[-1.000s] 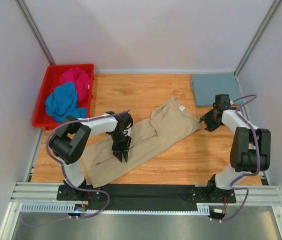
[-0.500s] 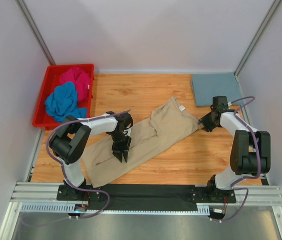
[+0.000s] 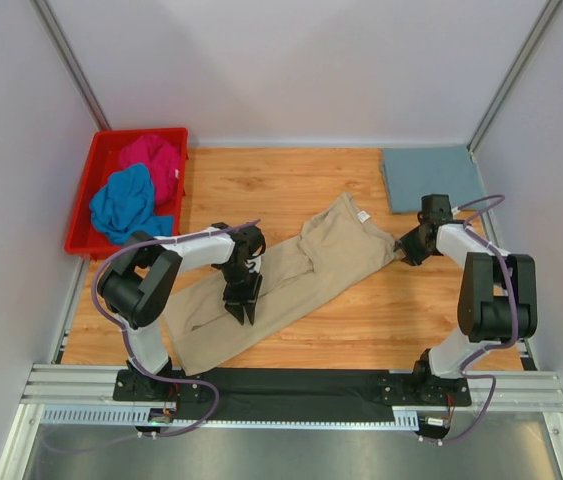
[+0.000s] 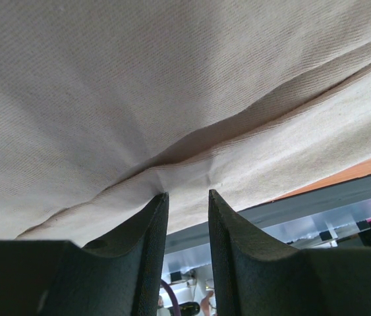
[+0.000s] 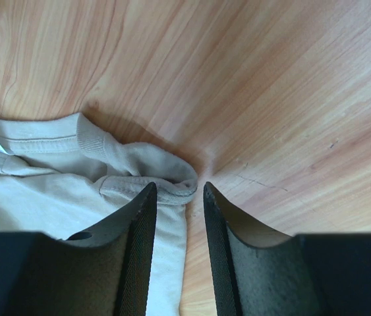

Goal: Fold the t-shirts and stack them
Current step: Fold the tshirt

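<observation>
The beige t-shirt (image 3: pixel 306 262) lies spread diagonally across the wooden table, from near left to far right. My left gripper (image 3: pixel 243 308) stands on its middle. In the left wrist view the gripper (image 4: pixel 186 193) is open by a narrow gap, its tips touching a crease of the beige cloth (image 4: pixel 172 85). My right gripper (image 3: pixel 404 250) is at the shirt's right edge, open (image 5: pixel 178 187). A rolled hem of the shirt (image 5: pixel 145 187) lies between its tips. The grey-blue t-shirt (image 3: pixel 431 178) lies folded flat at the back right. The magenta t-shirt (image 3: pixel 153 158) and the bright blue t-shirt (image 3: pixel 123 205) are bunched in the bin.
A red plastic bin (image 3: pixel 83 205) stands at the back left of the table. Bare wood (image 3: pixel 261 180) lies behind the beige shirt and at the near right (image 3: pixel 381 320). White walls close in three sides. A metal rail (image 3: pixel 291 395) runs along the near edge.
My right gripper has come down a little at the beige shirt's right edge. The left arm and the shirts have not moved.
</observation>
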Tool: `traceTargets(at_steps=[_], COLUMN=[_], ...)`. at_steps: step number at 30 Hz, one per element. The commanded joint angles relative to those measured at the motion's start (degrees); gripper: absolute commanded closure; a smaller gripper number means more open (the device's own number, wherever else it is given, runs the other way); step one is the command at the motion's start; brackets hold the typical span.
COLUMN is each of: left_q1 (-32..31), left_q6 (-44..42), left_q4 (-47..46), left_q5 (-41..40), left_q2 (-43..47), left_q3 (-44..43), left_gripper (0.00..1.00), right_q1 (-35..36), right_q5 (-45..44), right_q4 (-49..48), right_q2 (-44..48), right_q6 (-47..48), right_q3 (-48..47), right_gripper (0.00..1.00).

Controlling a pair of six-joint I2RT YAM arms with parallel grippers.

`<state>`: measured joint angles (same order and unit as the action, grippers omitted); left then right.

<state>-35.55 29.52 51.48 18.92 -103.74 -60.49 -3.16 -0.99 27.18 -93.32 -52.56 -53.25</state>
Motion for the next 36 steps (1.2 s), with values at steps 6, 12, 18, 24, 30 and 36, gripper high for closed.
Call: traceTargets(at_steps=[6,12,18,24,30,36], left_q1=[-0.22,-0.22,-0.13,-0.22,-0.22,-0.22], left_q6=[-0.16,-0.34,-0.16,0.45,0.89,1.16], left_q4=[0.37,0.64,1.16,2.13,2.83,5.64], left_q5=[-1.6,-4.32,-6.43,-7.84,-6.09,-4.33], left_q2=[-1.46,-2.78,-2.96,-3.04,-1.47,1.35], left_q3=[0.2,1.42,2.66,2.66,1.25,-4.45], left_gripper=[0.62,0.62,0.62,0.61,0.6,0.58], right_q1=[0.26,0.26,0.08,0.08,-0.8,-0.8], right_q5=[-2.78,-4.54,-6.13,-5.16,-2.53,-2.26], right_q4=[-2.48,-3.97,-7.66,-8.11,-10.47,-9.08], right_q2=[-2.13,-4.15,-3.36,-5.03,-4.16,-2.66], right_q6=[-0.44,1.84,8.77,15.2,16.25,16.96], right_q3=[-0.62,-0.1,-0.88,-4.49,-3.17,-3.7], right_gripper=[0.66,0.95,1.0,1.0,0.85,0.83])
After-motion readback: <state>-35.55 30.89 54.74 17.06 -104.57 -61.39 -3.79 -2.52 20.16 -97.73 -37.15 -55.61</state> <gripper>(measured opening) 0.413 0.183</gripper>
